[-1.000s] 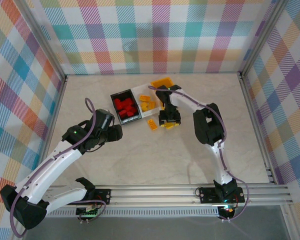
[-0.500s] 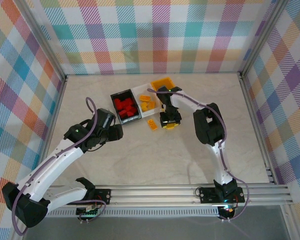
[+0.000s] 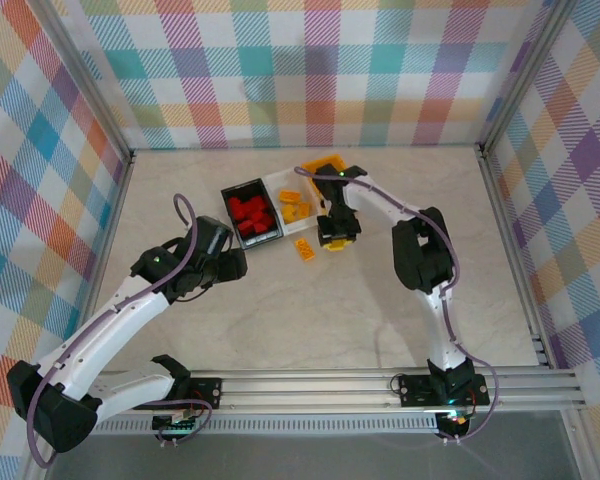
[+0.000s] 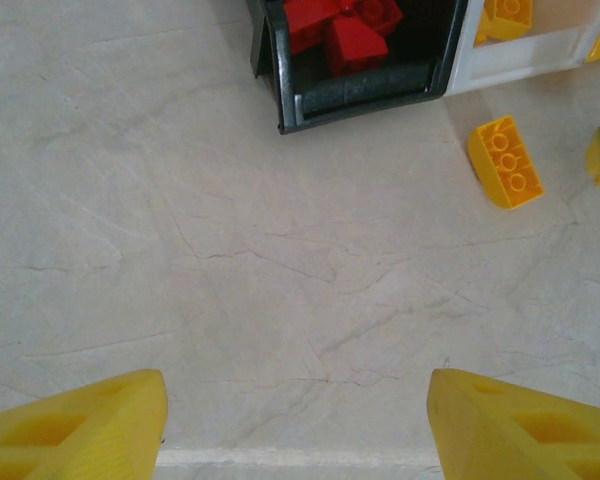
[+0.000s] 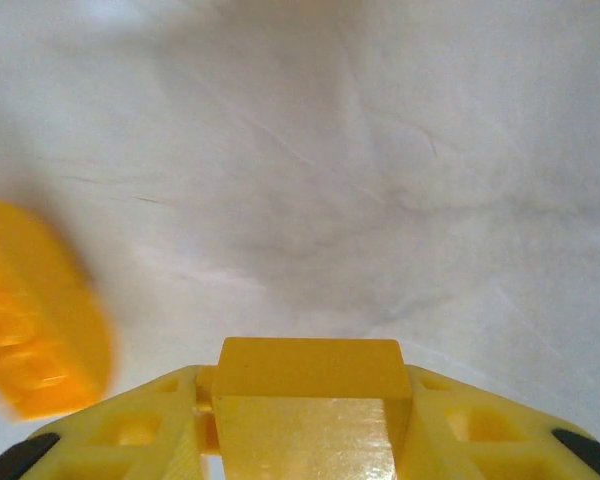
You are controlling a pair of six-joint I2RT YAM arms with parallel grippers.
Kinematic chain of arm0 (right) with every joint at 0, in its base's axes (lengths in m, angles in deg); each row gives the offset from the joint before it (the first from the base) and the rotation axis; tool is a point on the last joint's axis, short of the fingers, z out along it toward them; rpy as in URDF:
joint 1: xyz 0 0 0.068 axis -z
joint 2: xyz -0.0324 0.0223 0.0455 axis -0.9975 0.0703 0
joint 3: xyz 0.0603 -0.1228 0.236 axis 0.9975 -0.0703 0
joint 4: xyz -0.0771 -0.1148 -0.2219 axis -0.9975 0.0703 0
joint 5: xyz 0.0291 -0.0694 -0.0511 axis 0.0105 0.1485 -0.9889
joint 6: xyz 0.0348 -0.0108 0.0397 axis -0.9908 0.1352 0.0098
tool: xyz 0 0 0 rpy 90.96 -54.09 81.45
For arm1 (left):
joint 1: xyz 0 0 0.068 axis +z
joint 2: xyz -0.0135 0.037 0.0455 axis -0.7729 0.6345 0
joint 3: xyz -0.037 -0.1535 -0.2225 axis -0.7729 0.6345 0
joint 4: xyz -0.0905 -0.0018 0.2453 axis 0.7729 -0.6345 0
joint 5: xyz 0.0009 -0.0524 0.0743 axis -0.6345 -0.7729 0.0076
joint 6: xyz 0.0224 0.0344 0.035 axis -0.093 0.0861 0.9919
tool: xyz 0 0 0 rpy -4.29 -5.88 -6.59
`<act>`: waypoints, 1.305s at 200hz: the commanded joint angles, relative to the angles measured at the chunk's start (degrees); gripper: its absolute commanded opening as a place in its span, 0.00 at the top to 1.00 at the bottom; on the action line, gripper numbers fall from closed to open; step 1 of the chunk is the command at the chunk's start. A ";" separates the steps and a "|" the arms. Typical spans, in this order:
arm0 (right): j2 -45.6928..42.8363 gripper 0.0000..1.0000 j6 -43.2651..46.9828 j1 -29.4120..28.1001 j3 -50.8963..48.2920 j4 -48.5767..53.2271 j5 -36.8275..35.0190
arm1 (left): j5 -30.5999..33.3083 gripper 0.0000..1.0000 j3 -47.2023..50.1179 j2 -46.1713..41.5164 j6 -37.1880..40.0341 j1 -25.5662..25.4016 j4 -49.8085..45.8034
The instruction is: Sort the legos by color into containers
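My right gripper [image 3: 337,240] is shut on a yellow lego [image 5: 310,395], held just above the table beside the white container [image 3: 280,183]. Another yellow lego [image 3: 304,249] lies loose on the table to its left, blurred in the right wrist view [image 5: 35,315]. The black container [image 3: 229,212] holds several red legos [image 3: 250,212]. In the white one lie orange legos [image 3: 295,208], and the yellow-orange container [image 3: 325,165] is joined to its right side. My left gripper [image 3: 234,266] hovers open over bare table in front of the black container [image 4: 370,90], with nothing between its fingers [image 4: 80,430].
The table is walled by a metal frame with checked panels on three sides. A rail [image 3: 320,385] with the arm bases runs along the near edge. Bare marble surface spreads in front of the containers and to both sides.
The right gripper has shut on the yellow lego and shifted a little up and back toward the containers. The left arm has barely moved.
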 commanded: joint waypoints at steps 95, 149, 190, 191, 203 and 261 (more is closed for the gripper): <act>14.59 0.56 -12.97 0.48 32.68 -8.45 15.76 | -3.18 0.30 2.46 -3.19 -1.01 1.07 -3.07; 14.92 0.36 -13.99 1.18 32.68 -14.98 15.59 | -4.01 0.30 3.59 -3.61 -1.52 1.31 -2.82; 11.61 0.35 -10.39 1.12 31.80 -11.25 14.81 | -4.51 0.30 2.53 -1.38 -1.25 1.32 -0.79; 11.45 0.35 -10.21 1.11 31.67 -11.07 14.78 | -4.57 0.30 2.50 -1.39 -1.25 1.32 -0.73; 9.29 0.35 -7.90 0.84 29.44 -8.14 13.55 | -4.71 0.30 2.40 -0.96 -1.20 1.33 -0.03; -6.83 0.31 8.63 -4.64 1.49 -3.33 2.98 | -5.52 0.29 3.45 -0.10 -2.68 1.81 3.39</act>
